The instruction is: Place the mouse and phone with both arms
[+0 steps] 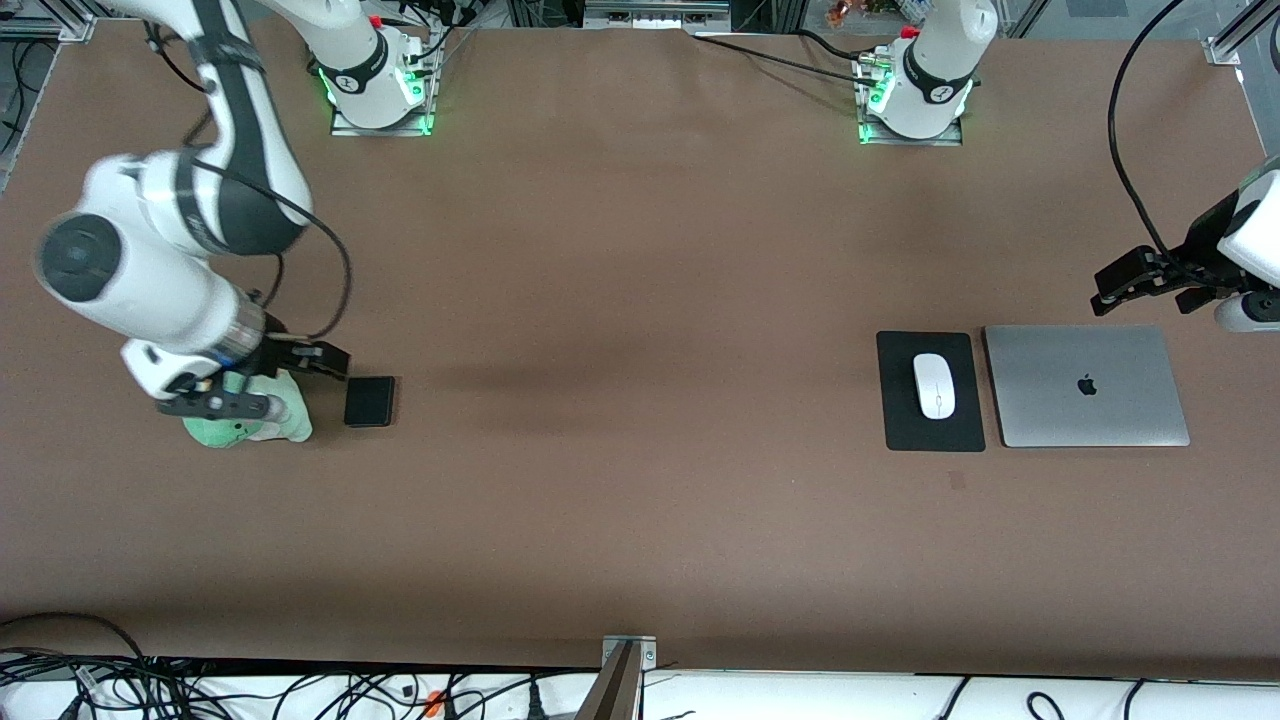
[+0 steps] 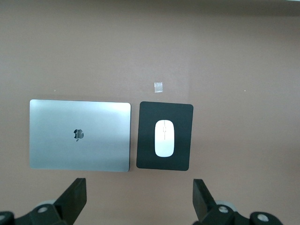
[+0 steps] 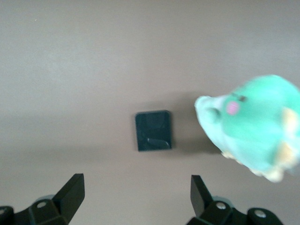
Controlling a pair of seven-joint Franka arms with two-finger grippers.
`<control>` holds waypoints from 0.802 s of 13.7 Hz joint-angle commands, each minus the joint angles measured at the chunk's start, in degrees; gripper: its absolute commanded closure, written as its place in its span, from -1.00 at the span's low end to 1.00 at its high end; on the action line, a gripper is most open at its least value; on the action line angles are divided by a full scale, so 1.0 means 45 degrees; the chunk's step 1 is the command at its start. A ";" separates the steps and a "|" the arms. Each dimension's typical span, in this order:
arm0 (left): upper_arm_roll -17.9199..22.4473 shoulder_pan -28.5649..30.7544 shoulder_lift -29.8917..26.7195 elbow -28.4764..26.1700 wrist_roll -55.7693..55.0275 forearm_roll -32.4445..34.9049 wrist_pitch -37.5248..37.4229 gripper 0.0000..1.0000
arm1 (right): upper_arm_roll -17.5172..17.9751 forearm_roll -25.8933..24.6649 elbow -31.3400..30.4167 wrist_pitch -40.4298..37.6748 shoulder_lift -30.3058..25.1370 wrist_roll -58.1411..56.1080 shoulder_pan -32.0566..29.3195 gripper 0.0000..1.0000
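Both grippers empty, fingers spread apart.
Right gripper [image 1: 262, 385] hangs over the green plush toy [image 1: 250, 425]; the phone [image 1: 369, 401] lies just beside the toy. The mouse [image 1: 934, 385] rests on the mouse pad [image 1: 903, 420], well apart from the toy; left gripper [image 1: 1150, 285] hovers above the closed laptop [image 1: 1085, 386].

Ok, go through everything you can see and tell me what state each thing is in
mouse: resting on the mouse pad
phone: flat on the table, beside the green plush toy
laptop: lid closed
left gripper: open, empty
right gripper: open, empty
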 commanded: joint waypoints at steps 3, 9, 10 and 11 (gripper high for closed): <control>-0.0045 0.0043 0.0155 0.0434 0.0154 0.0192 -0.0351 -1.00 | -0.0353 0.0007 0.1138 -0.2961 -0.1567 -0.0447 -0.0121 -1.00; -0.0045 0.0043 0.0155 0.0434 0.0154 0.0192 -0.0351 -1.00 | 0.0193 -0.0421 0.1550 -0.4213 -0.2429 -0.2009 -0.1781 -1.00; -0.0045 0.0043 0.0155 0.0453 0.0154 0.0192 -0.0351 -1.00 | 0.0522 -0.0674 0.1647 -0.4273 -0.2603 -0.2009 -0.2013 -1.00; -0.0045 0.0043 0.0155 0.0434 0.0154 0.0192 -0.0351 -1.00 | 0.1202 -0.0909 0.1648 -0.4293 -0.2663 -0.1990 -0.2596 -1.00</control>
